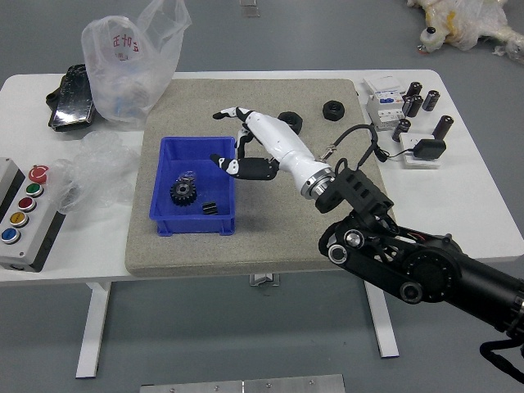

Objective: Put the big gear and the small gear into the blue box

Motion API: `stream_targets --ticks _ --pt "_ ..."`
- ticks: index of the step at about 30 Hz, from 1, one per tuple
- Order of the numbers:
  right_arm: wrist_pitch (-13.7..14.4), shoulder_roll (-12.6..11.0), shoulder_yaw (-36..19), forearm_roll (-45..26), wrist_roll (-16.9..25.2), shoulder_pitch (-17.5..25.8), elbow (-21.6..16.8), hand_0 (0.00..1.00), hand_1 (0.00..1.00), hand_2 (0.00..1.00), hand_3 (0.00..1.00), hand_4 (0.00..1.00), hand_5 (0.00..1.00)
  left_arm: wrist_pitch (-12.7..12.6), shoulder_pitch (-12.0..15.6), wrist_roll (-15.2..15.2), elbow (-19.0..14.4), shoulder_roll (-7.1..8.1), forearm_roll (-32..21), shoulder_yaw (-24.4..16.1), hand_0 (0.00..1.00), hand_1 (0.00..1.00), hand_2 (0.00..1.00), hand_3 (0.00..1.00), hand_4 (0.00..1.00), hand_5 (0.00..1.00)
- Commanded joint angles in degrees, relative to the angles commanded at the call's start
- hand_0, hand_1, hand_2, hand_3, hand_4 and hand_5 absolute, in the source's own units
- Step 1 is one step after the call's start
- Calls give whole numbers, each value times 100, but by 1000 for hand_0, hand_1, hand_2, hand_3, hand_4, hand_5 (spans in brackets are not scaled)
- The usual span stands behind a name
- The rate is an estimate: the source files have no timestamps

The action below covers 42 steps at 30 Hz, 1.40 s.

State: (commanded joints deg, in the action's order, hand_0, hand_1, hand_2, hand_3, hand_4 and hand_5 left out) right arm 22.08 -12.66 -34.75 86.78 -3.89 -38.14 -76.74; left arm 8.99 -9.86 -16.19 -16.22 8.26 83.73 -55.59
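Far left of the hand, a bag (pixel 123 65) bears red print, too small to read. Just left, the box (pixel 192 225) holds the big gear (pixel 183 191) and small gear (pixel 210 208), presumably their goal. The right hand (pixel 274 141), fingers apart and empty, hangs over the box's right edge, likely to clear them.

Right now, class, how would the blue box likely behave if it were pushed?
The blue box would probably slide rather than tip, being low and wide on the mat. Its straight walls suggest it is fairly stiff. The toothed gear inside could shift, as nothing visible pins it in place.
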Motion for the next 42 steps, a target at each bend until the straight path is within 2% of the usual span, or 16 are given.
stream_targets --ticks 1,2,7,8,10,13,14,17,23,32,42 --pt "-17 -66 -158 -148 131 127 -56 564 692 727 906 777 375 -6 2 11 5 0 2 2 713 532 539 672 698 493" --pt "-38 -137 -330 -301 263 258 -124 601 740 797 908 803 470 -13 2 27 9 -2 -2 11 713 532 539 673 697 493" --pt "-161 -501 -1138 -1028 901 952 -425 601 740 797 908 803 470 -49 -12 111 37 -6 -24 65 713 532 539 673 697 493" --pt "-174 -551 -1249 -1127 986 1056 -450 616 740 782 881 809 519 -55 -13 123 41 -5 -28 73 713 532 539 673 697 491" --pt "-236 -683 -1556 -1430 1230 1369 -472 616 740 782 881 809 519 -71 -14 149 52 -6 -30 83 713 532 539 673 697 491" --pt "-330 -784 -1878 -1791 1476 1717 -444 616 740 782 881 809 519 -92 -12 171 61 -8 -50 99 713 532 539 673 697 491" --pt "-372 -799 -1983 -1925 1556 1830 -425 614 737 772 853 839 585 -100 -9 178 64 -9 -64 109 712 532 540 672 697 491" --pt "-485 -811 -2302 -2346 1755 2141 -383 614 737 772 853 839 585 -122 4 191 70 -17 -110 132 712 532 540 672 697 491" --pt "-610 -805 -2720 -2978 1967 2275 -435 619 730 764 833 838 588 -119 -8 187 69 -53 -112 133 712 532 540 672 696 490" --pt "-721 -819 -2922 -3331 2104 2354 -523 619 708 751 783 841 594 -125 -38 197 80 -62 -18 79 711 532 541 671 695 489" --pt "-1029 -830 -3240 -4249 2396 2444 -425 609 696 745 769 843 595 -73 -51 152 62 -48 94 15 711 531 538 671 694 487"
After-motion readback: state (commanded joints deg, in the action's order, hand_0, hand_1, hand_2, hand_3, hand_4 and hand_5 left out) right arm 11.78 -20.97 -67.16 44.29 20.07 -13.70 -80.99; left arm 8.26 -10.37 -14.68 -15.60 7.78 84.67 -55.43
